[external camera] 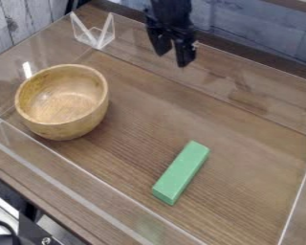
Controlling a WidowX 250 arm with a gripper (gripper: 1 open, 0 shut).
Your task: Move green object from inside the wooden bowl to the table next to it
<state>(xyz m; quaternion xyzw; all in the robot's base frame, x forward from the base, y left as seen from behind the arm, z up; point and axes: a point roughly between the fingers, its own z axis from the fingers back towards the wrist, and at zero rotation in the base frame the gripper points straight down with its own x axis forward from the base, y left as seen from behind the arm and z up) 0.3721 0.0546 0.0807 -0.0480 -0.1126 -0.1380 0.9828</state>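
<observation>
The green object, a flat bright-green bar, lies on the table in the near right part, well to the right of the wooden bowl. Nothing shows inside the round tan bowl at the left. My black gripper hangs open at the far side of the table, pointing down, well apart from both the block and the bowl. Nothing is between its fingers.
A low clear acrylic wall runs around the tabletop edge. A small clear folded stand sits at the far left corner behind the bowl. A grey plank wall backs the scene.
</observation>
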